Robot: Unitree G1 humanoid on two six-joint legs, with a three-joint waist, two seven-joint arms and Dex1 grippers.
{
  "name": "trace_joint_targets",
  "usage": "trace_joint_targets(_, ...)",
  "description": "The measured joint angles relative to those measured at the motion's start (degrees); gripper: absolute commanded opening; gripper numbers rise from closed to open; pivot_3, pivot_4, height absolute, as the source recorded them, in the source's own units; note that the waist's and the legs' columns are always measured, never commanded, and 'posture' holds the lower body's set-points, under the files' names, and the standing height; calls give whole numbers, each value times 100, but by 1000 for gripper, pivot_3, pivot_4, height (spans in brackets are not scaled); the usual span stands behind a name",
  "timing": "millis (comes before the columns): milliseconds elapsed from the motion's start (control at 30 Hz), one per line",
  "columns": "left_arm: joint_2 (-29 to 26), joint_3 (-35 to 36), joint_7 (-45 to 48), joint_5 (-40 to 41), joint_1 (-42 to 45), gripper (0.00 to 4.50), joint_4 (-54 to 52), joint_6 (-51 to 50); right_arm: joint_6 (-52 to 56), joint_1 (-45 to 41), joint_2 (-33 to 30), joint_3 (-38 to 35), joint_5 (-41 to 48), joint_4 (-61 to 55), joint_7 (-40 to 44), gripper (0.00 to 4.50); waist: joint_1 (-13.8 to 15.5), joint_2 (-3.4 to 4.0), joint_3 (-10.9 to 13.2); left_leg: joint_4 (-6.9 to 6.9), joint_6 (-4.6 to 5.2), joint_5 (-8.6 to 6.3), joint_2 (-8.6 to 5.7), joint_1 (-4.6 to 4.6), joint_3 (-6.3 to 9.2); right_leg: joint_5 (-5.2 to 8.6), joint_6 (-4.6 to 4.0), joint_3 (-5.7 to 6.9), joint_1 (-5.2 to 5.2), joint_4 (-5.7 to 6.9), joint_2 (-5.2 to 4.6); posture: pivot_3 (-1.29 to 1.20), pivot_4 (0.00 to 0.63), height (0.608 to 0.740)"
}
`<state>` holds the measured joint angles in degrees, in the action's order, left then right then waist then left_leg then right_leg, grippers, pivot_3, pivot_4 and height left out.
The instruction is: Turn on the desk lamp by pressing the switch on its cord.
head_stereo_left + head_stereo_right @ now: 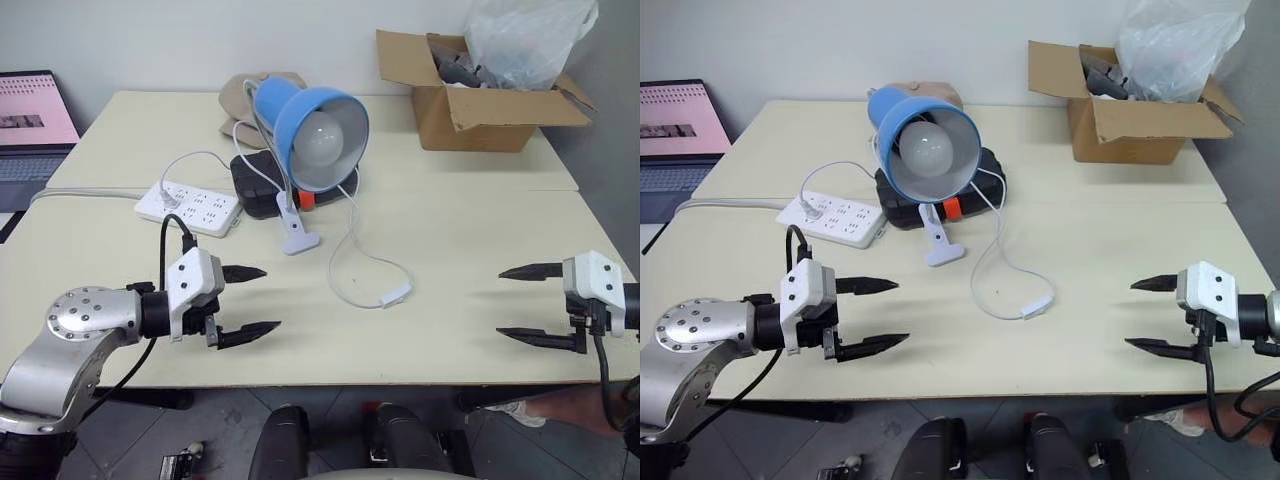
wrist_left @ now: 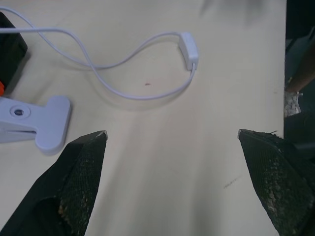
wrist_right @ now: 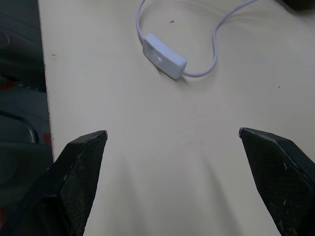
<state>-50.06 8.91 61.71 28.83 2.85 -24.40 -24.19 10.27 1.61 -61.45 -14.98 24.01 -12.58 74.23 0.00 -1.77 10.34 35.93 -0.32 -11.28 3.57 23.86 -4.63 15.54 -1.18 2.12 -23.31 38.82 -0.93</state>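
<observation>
Blue bell-shaped desk lamp (image 1: 318, 125) mid-worktop (image 1: 480, 230), unlit; thin white cord (image 1: 352, 250) looping to white inline switch (image 1: 397, 296), untouched. Left hand (image 1: 249, 302), right hand (image 1: 527, 304): fingers wide, empty, either side of switch.

Matt cream laminate tabletop (image 1: 450, 300); glossy blue lamp shade (image 1: 340, 110), frosted white bulb (image 1: 322, 142); smooth white plastic cord switch (image 3: 164, 63); brown corrugated cardboard box (image 1: 480, 118).

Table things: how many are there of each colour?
Blue: 1, bell-shaped desk lamp
White: 2, thin looping cord, flat plastic power strip
Black: 1, chunky box
Brown: 1, open cardboard box
Tan: 1, cloth lump
Total: 6
</observation>
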Motion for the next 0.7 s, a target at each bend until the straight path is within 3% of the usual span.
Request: trace_joint_targets(700,103,-523,-262,-264,173,4438,7,-153,13,-149,255,300,-74,-117,-325,4500,-1,0,0,0,0,0,0,0,0,-7,13,0,0,2,0,0,150,740)
